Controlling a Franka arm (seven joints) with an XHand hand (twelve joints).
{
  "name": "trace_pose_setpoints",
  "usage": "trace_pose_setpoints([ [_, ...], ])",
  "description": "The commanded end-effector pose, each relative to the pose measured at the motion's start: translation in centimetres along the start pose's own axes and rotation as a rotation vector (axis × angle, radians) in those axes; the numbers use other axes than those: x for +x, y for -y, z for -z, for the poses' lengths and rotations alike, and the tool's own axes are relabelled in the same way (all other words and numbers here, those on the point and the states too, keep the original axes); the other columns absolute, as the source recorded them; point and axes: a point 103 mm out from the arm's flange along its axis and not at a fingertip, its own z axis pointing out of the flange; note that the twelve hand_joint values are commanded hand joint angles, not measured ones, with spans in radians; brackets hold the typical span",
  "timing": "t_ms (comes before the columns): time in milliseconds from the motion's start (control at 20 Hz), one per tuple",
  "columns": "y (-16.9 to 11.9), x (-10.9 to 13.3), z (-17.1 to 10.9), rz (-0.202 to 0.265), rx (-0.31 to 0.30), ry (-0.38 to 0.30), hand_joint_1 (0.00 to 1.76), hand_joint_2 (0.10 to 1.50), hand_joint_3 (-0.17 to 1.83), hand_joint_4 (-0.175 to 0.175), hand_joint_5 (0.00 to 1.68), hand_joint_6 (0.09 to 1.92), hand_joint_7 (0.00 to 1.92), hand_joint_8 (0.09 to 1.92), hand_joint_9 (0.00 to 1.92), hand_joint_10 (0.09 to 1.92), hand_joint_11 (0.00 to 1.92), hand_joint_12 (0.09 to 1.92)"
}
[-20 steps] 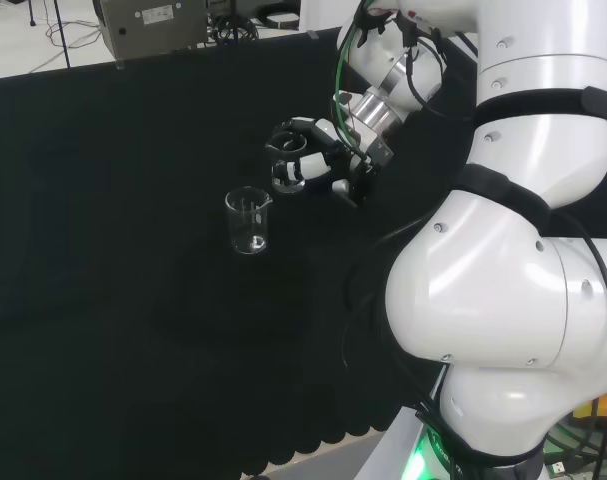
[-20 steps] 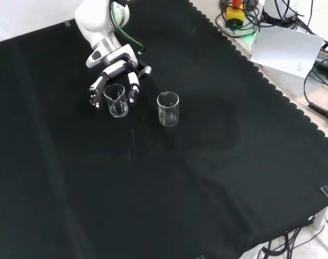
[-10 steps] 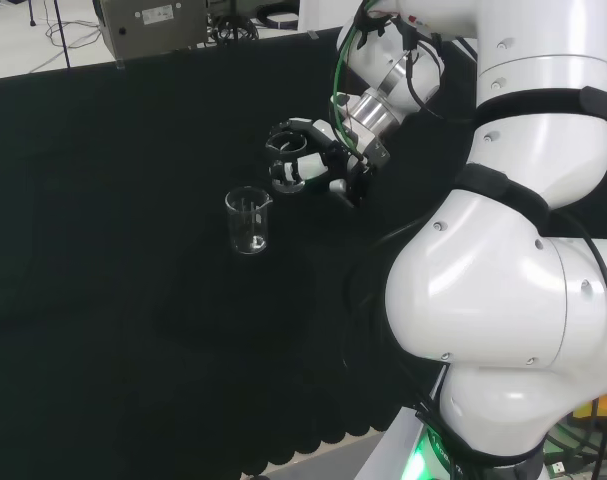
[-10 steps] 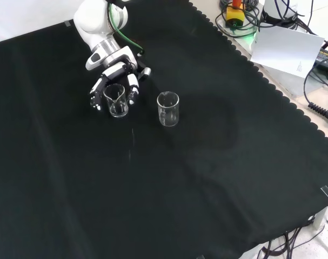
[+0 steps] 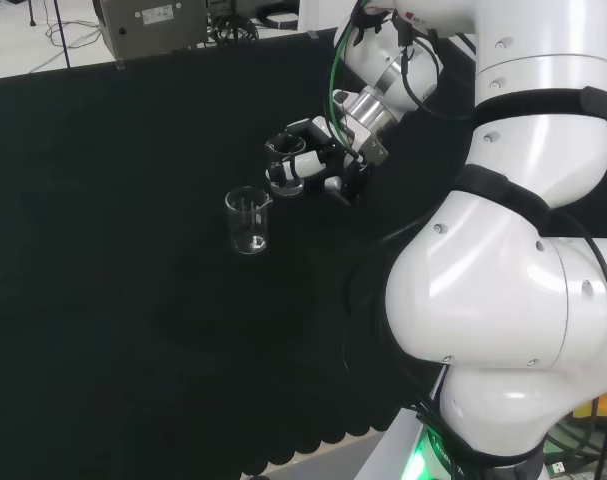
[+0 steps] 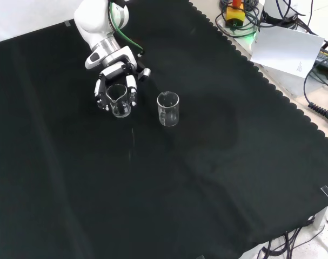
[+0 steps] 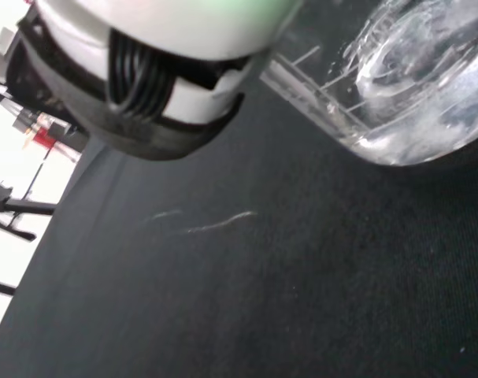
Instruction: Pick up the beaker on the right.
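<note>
**Colleague:** Where's the hand at the moment?

**Me:** I have the hand (image 6: 116, 89) at the far left of the cloth (image 6: 196, 178) in the front view, with its fingers (image 6: 132, 91) curled round the held beaker (image 6: 119, 102). In the head view that is the beaker (image 5: 286, 172) on the right, nearer the arm (image 5: 523, 250), so I take it to be the one the task means.

**Colleague:** Is it off the cloth?

**Me:** I judge it is just lifting. In the wrist view the glass base (image 7: 412, 102) sits above the dark fabric with a finger (image 7: 144, 87) beside its wall, but I can't say for certain there is a gap underneath.

**Colleague:** Why grip it from that side?

**Me:** The fingers flank the wall on either side with the palm behind it, which I think keeps the glass upright and the mouth unobstructed.

**Colleague:** And the other one?

**Me:** The second beaker (image 6: 168, 108) stands upright, to the right in the front view, apart from the hand and untouched. In the head view it is to the left and nearer (image 5: 248, 220). That spacing is why I'd lift straight up: a sideways swing could clip it.
</note>
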Motion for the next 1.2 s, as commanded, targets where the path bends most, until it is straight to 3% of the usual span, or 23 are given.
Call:
trace_pose_setpoints([
  [50,0.7,0.2,1.7,-0.038,-0.2,0.043,1.43,0.61,0.68,-0.147,1.15,0.83,1.23,0.76,1.65,0.09,1.22,0.78],
  [200,0.4,1.1,3.5,0.007,-0.2,0.061,1.44,0.53,0.81,-0.172,1.18,0.81,1.3,0.73,1.69,0.09,1.26,0.76],
  [350,0.2,2.2,5.6,0.045,-0.172,0.122,1.43,0.67,0.54,-0.175,1.31,0.52,1.26,0.65,1.63,0.09,1.27,0.73],
  [500,0.4,3.2,7.6,0.074,-0.14,0.181,1.43,0.7,0.46,-0.175,1.35,0.42,1.27,0.61,1.61,0.09,1.3,0.72],
  [700,1.5,4.2,9.9,0.079,-0.121,0.236,1.43,0.7,0.47,-0.175,1.37,0.38,1.29,0.56,1.62,0.09,1.36,0.68],
  [900,3.3,5.0,11.8,0.082,-0.112,0.247,1.52,0.75,0.37,-0.175,1.28,0.53,1.27,0.57,1.63,0.09,1.15,0.81],
  [1200,6.9,6.5,13.6,0.079,-0.071,0.313,1.53,0.74,0.38,-0.175,1.28,0.53,1.3,0.54,1.65,0.09,1.14,0.78],
])
